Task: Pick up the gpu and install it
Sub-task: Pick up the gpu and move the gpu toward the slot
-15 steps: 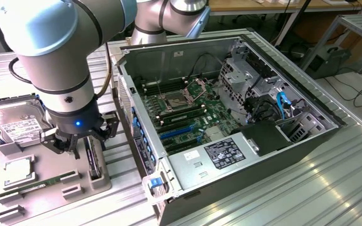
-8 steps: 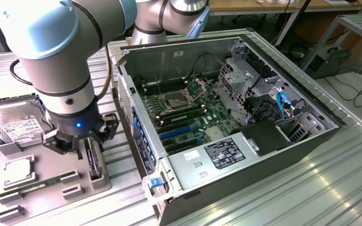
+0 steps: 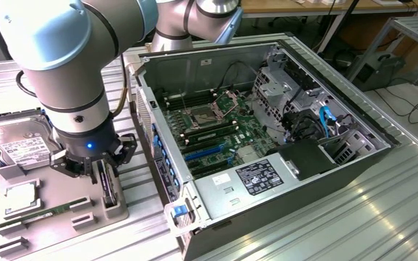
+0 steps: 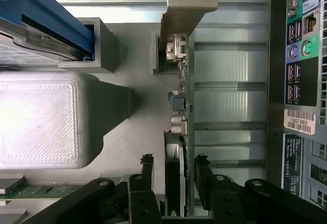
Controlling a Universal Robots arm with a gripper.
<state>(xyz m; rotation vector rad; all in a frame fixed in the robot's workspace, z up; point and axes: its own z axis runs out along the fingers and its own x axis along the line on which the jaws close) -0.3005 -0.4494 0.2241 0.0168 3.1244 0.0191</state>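
The gpu (image 3: 109,186) stands on edge in a slot of the grey holder tray (image 3: 49,231), on the exterior view's left beside the open computer case (image 3: 267,136). My gripper (image 3: 97,173) is lowered over it from above. In the wrist view the gpu (image 4: 182,106) runs away from me as a thin dark board, with its silvery bracket (image 4: 181,9) at the far end. My gripper (image 4: 174,159) straddles the card's near end. One black finger (image 4: 147,164) and the other stand on either side, with narrow gaps still visible between the pads and the card.
A silver hard drive (image 3: 20,144) and a green memory stick (image 3: 42,213) sit in the same tray. The case's motherboard (image 3: 216,130) lies exposed, with blue slots (image 3: 205,152). In the wrist view the case's rear port panel (image 4: 304,55) runs along the right edge, well away from the gpu.
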